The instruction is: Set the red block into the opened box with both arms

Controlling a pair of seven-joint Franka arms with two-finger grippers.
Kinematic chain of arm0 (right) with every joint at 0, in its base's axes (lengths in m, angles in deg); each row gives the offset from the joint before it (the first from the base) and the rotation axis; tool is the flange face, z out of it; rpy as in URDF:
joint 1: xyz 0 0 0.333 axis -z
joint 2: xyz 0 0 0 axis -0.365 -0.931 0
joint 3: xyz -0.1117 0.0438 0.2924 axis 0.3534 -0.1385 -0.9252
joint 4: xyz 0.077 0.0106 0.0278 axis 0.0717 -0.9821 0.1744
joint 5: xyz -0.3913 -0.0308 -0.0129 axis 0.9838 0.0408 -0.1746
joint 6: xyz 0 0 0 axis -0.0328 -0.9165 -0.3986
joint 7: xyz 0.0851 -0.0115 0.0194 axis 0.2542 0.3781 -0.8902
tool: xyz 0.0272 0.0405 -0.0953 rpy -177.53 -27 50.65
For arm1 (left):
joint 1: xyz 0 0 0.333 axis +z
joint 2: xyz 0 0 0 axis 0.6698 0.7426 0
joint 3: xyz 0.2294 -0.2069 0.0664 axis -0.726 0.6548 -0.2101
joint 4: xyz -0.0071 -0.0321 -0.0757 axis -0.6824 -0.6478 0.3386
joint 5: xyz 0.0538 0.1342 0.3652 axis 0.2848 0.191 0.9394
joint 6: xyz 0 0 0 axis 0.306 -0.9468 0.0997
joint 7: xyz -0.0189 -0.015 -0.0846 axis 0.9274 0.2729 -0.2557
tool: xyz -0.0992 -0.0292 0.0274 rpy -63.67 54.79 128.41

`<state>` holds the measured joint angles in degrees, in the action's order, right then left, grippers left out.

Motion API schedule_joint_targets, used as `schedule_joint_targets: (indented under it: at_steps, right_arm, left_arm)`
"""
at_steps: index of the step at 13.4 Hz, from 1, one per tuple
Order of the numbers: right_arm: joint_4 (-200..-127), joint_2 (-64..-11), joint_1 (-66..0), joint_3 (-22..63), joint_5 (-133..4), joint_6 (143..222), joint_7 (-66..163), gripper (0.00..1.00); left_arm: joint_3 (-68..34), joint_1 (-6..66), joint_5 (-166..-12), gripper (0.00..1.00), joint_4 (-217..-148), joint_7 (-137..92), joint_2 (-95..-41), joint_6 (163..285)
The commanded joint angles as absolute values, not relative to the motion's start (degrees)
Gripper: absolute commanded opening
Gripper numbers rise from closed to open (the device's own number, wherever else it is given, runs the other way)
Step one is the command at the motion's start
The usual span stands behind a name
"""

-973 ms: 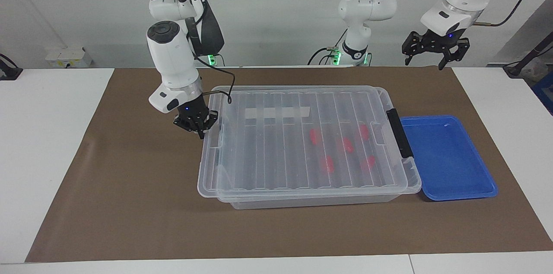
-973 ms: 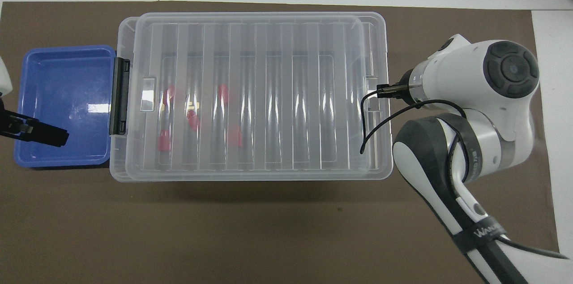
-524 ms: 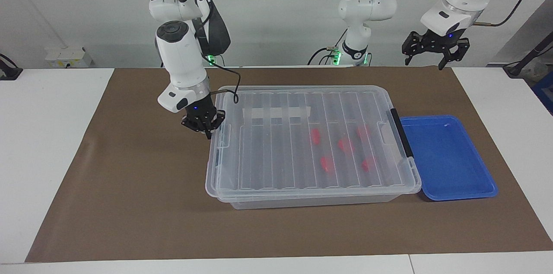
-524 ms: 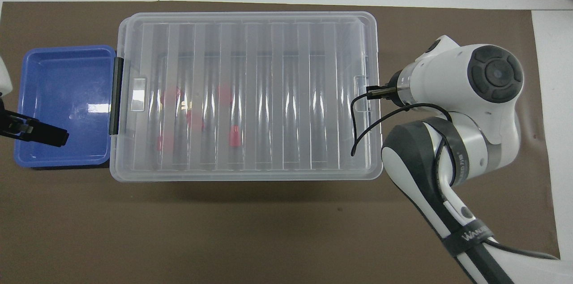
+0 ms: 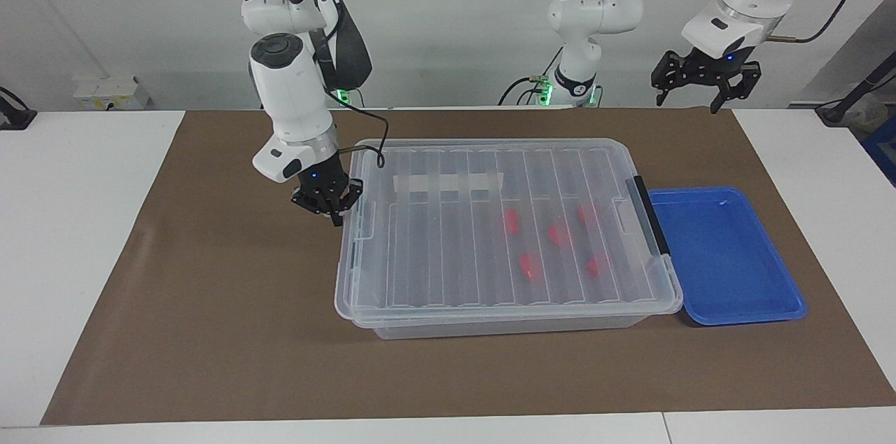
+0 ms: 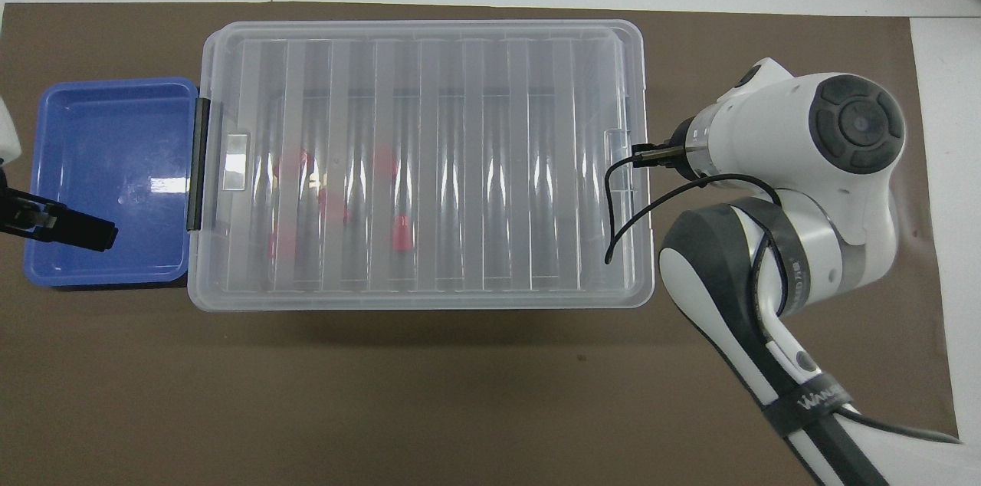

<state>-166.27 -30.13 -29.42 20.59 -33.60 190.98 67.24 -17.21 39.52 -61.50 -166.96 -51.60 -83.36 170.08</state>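
You have a brown mat [image 5: 210,304] spread over the white table [image 5: 70,220], and on it the box [image 5: 504,321] is the biggest thing: a clear bin whose ribbed lid [image 5: 434,248] lies flat over it, covering the whole top in both views, with a white strip [image 5: 448,183] on the part of the lid nearer the robots and the black handle [image 5: 651,216] at the end toward the left arm. Touching or just beside that handle end you see the blue tray [image 5: 728,255], shallow and holding nothing. The right arm [image 5: 290,101] reaches down at the end of the box toward its own side, and its right gripper [image 5: 329,202] sits low against the lid's end edge, fingertips clenched together; you cannot tell whether they pinch the lip or only press on it. The left arm [image 5: 742,3] waits up in the air, its left gripper [image 5: 703,83] released, fingers spread, holding nothing; the overhead view shows it above the blue tray. Smallest of all, the red block [image 5: 528,265] lies inside the box under the lid, toward the handle end, among four other red blocks [image 5: 560,234] scattered near it.
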Motion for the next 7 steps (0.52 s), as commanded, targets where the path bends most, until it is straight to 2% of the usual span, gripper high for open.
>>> schedule_joint_targets:
  at_steps: [1, 5, 7]
  right_arm:
    - [-166.5, -27.8, -27.0, 20.2, -33.7, 188.1, 66.6, 0.00]
    - [-166.1, -24.3, -24.0, 20.4, -34.0, 182.2, 67.4, 0.00]
    - [-163.2, -24.1, -22.8, 20.6, -34.0, 176.1, 68.1, 0.00]
  left_arm:
    - [-16.6, 40.4, -60.7, 1.00, -168.5, -51.9, -84.6, 170.9]
    - [-16.6, 40.4, -60.7, 1.00, -168.5, -52.0, -84.5, 170.8]
    - [-16.6, 40.4, -60.7, 1.00, -168.5, -52.0, -84.6, 170.8]
